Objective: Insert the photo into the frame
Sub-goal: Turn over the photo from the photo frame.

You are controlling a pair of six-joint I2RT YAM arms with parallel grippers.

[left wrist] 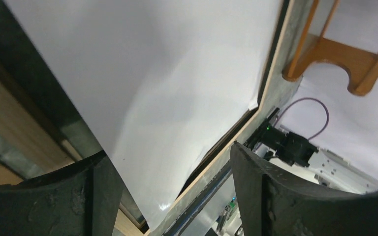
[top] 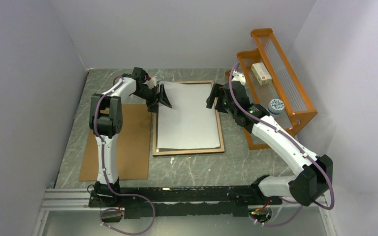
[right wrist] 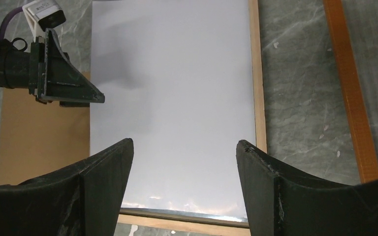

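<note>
The photo (top: 187, 115) lies white side up inside the frame (top: 220, 132), whose light-wood back faces up. Its left edge runs along the frame's left border, and a thin strip of pane shows along one short end. My left gripper (top: 163, 96) hovers open at the photo's far left corner. In the left wrist view the white photo (left wrist: 152, 73) and the frame's wood border (left wrist: 270, 73) lie beyond the spread left gripper (left wrist: 170, 155). My right gripper (top: 212, 96) stands open over the frame's far right edge. In the right wrist view the right gripper (right wrist: 184, 143) spans the photo (right wrist: 177, 73) beside the frame border (right wrist: 257, 73).
A brown backing board (top: 128, 142) lies flat left of the frame, under the left arm. An orange rack (top: 275, 78) stands at the right with a small box (top: 261, 73) and a round item (top: 276, 105) on it. Walls close in on three sides.
</note>
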